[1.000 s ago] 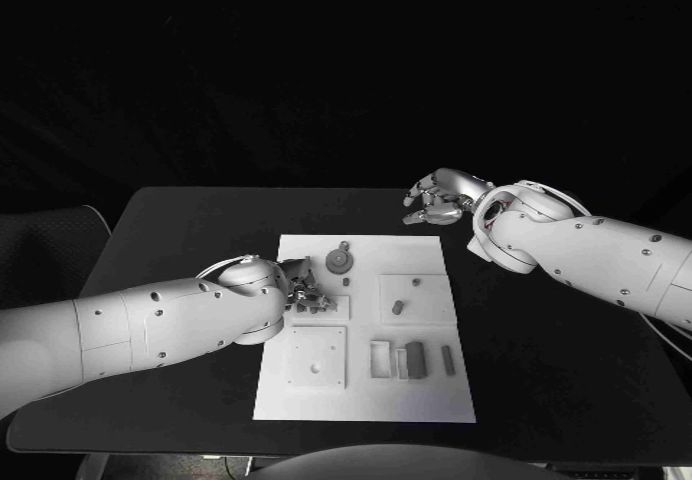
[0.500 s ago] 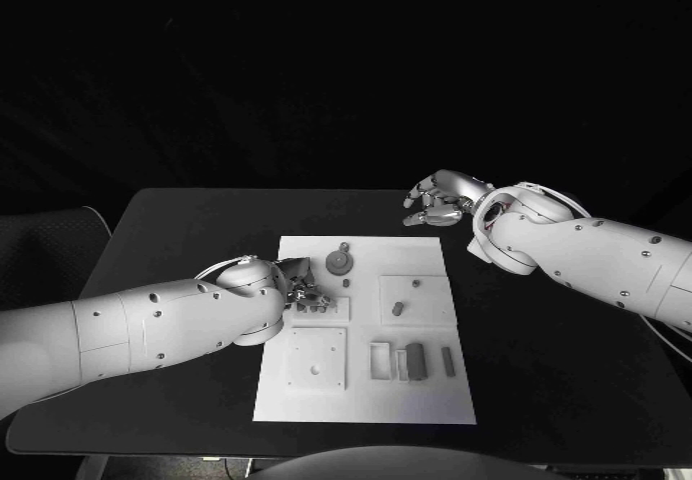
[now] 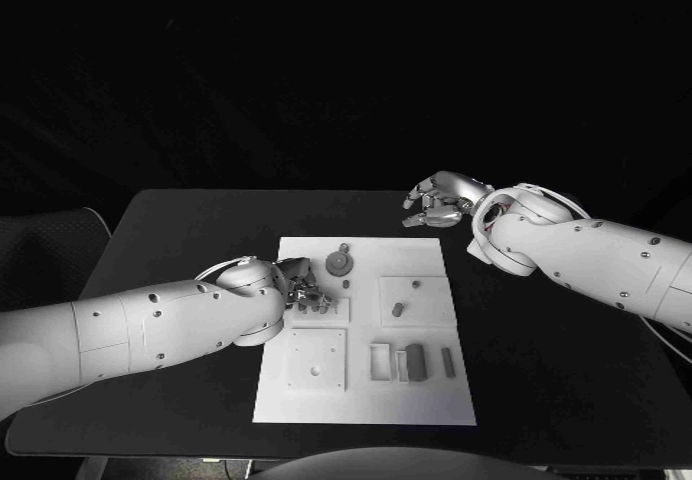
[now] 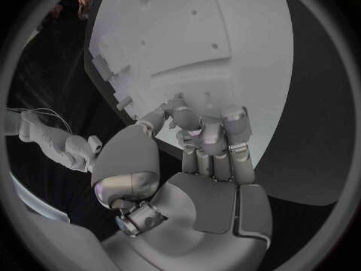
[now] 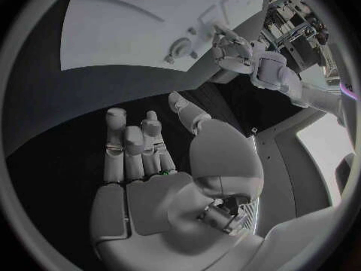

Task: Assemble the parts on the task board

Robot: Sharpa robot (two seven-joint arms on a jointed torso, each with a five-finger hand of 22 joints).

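**Left hand low on the task board, right hand held off it**

Little has been moved since the earlier frames: the left hand point(image 3: 300, 285) has been kept over the board's left side, with only a slight shift noted, and the right hand point(image 3: 440, 199) has been kept in the same place above the table point(image 3: 188, 230) beyond the board's far right corner.

The task board point(image 3: 368, 400) is seen lying in the middle of the table. The left hand's fingers point(image 4: 213, 140) are curled downward onto the board beside a small square plate; whether a part is pinched between them cannot be told. The right hand is held clear of the board with its fingers point(image 5: 128, 147) loosely apart and nothing in them.

A round grey part point(image 3: 339, 262) is seen near the board's far edge, just beyond the left hand. Small grey pegs point(image 3: 400, 307) stand on a square plate to the right of it, and open pale trays and grey blocks point(image 3: 414, 360) lying flat are grouped toward the near right.
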